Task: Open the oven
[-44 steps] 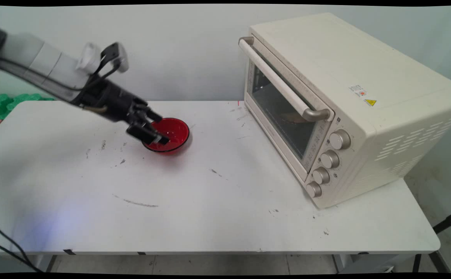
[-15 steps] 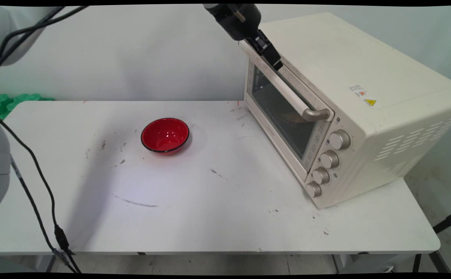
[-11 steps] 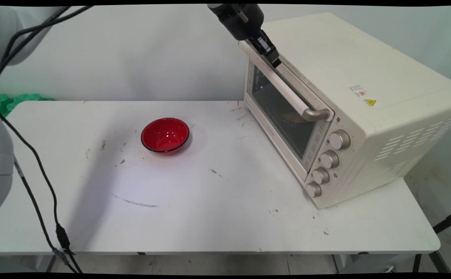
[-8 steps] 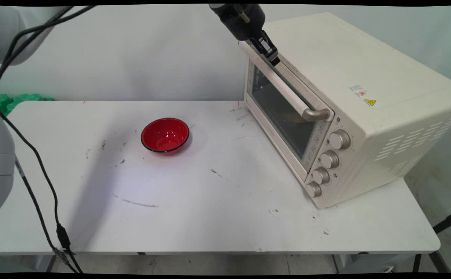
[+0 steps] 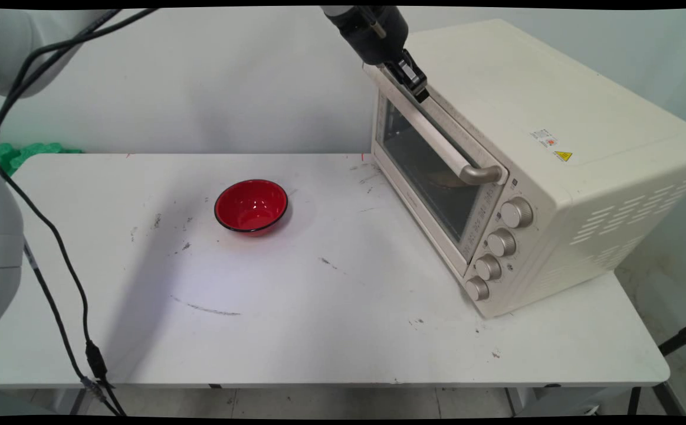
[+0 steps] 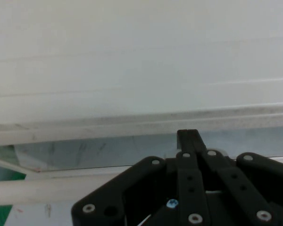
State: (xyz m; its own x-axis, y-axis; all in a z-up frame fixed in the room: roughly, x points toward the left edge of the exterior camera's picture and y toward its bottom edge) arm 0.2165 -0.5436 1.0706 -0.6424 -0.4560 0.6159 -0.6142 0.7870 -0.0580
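Observation:
My black gripper point(image 5: 417, 88) hangs from the top of the main view with its tip against the top front edge of the cream toaster oven point(image 5: 555, 106), just behind the far end of the door's bar handle point(image 5: 431, 134). The hand view shows the fingers together, so the gripper point(image 6: 188, 135) is shut with nothing between them, pressed against the pale top rim of the door. The handle point(image 6: 37, 190) runs below it at the left. The oven door looks closed, and a brownish thing point(image 5: 444, 177) shows dimly through the glass. A red bowl point(image 5: 251, 205) stands empty on the table, far from the gripper.
The oven fills the right half of the white table point(image 5: 319, 330), with several knobs point(image 5: 499, 243) down its front. Black cables point(image 5: 53, 248) hang at the left edge. Green foam point(image 5: 12, 154) lies beyond the table's far left corner.
The gripper left the red bowl at the table's middle and rose to the oven's top front edge. Over the last second it crept slightly up and back along that edge.

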